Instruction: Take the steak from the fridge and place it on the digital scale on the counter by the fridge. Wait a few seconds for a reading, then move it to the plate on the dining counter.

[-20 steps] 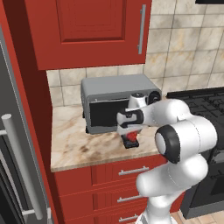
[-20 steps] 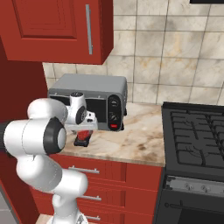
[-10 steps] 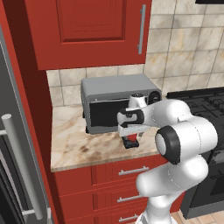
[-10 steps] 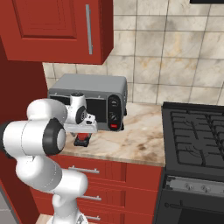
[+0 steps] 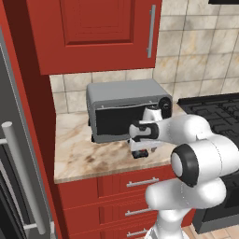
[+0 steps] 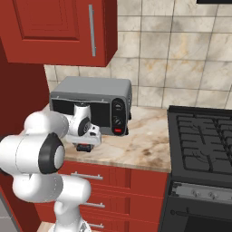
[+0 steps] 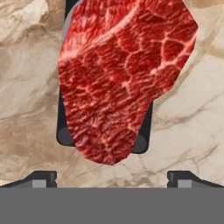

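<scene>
The steak point(image 7: 122, 83), red with pale marbling, lies on the small black digital scale point(image 7: 61, 127) and overhangs it on several sides. The scale point(image 5: 140, 153) sits on the beige counter point(image 5: 84, 158) just in front of the toaster oven, also seen in the right base view as the scale point(image 6: 84, 147). My gripper point(image 7: 113, 178) hovers directly above the steak, open, with its fingertips point(image 7: 43, 178) spread wide and clear of the meat. From the base, the gripper point(image 5: 141, 145) hangs just over the scale. The dark grey fridge point(image 5: 9, 154) with its silver handle stands at the far left.
A grey toaster oven point(image 5: 126, 112) stands right behind the scale against the tiled wall. Red upper cabinets point(image 5: 98, 32) hang overhead. A black stove point(image 6: 204, 145) adjoins the counter on the right. Red drawers point(image 5: 135, 184) run below the counter edge.
</scene>
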Motion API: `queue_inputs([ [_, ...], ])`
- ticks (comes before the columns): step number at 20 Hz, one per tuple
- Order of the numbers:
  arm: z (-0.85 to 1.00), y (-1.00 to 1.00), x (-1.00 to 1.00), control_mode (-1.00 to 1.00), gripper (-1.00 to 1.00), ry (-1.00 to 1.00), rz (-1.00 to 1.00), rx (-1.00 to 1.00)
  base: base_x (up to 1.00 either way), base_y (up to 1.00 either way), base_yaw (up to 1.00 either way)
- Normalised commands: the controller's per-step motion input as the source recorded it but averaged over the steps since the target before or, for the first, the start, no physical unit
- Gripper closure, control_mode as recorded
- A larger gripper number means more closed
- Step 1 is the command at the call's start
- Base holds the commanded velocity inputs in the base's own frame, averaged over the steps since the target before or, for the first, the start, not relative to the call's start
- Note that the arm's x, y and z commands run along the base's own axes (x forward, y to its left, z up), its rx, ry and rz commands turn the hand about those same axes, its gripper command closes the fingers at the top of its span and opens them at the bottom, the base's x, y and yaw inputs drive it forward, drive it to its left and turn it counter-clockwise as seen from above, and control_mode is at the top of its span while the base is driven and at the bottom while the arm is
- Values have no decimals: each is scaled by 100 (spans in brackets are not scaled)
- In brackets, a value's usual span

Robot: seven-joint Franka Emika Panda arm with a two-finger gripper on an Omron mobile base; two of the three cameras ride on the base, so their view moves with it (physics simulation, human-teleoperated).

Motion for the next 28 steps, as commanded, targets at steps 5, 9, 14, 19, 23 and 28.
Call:
queue_inputs([
  [5,11,11,20,-100,-100,0,-1,0,0,0,0],
  [9,13,17,36,-100,-100,0,0,0,0,0,0],
  [14,0,2,40,-100,-100,0,0,0,0,0,0],
  [19,-4,0,21,-100,-100,0,0,0,0,0,0],
  [23,-24,0,2,-100,-100,0,0,0,0,0,0],
  [28,-26,0,0,-100,-100,0,0,0,0,0,0],
])
